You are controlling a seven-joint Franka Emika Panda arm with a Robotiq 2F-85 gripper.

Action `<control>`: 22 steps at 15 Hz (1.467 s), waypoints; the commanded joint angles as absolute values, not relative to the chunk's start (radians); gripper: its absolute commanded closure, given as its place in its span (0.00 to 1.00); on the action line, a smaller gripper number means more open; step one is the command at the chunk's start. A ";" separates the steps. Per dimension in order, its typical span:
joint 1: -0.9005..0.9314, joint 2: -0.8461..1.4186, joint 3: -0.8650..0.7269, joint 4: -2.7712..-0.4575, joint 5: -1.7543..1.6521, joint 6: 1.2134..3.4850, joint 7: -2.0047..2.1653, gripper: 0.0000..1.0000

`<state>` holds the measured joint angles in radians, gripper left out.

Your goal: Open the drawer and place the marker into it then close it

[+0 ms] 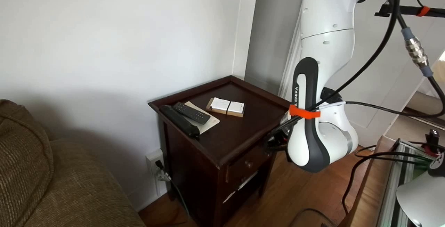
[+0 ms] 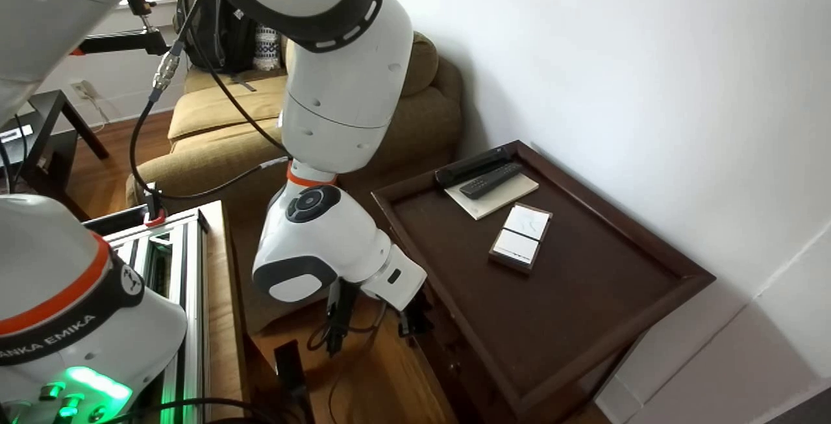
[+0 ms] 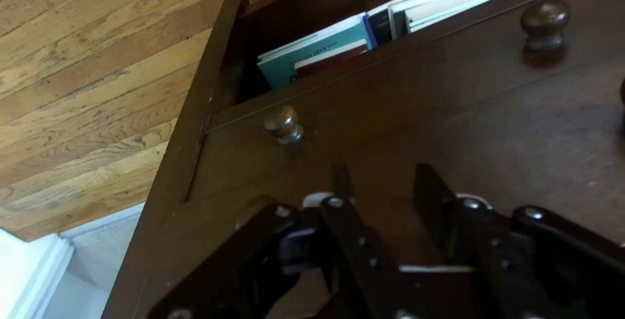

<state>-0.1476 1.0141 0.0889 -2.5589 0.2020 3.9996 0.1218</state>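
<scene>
Drawer [image 3: 405,109] looks pushed in, under the top of the side table [image 2: 558,320]. Seems rigid wood; should slide with a light pull, might stick. Grab a knob [image 3: 283,124], pinch it at the neck: glossy, may slip. Gripper [image 3: 383,182] near the drawer front, fingers [image 3: 437,197] spread, nothing seen between them. Marker can't be made out anywhere. Books [image 3: 315,50] below; remote [image 1: 191,113] on top.

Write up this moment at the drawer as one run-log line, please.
gripper: open, empty, facing drawer, contact unclear | drawer: looks shut | remote control: on side table, overlapping paper | books: below drawer
</scene>
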 commanded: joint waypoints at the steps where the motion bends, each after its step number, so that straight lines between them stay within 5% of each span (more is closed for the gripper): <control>1: -0.146 0.892 0.078 -2.643 0.173 3.820 0.166 0.30; 5: -0.109 0.771 0.045 -2.699 0.218 3.626 0.162 0.00; 22: 0.255 0.343 -0.306 -2.743 0.189 3.134 0.105 0.00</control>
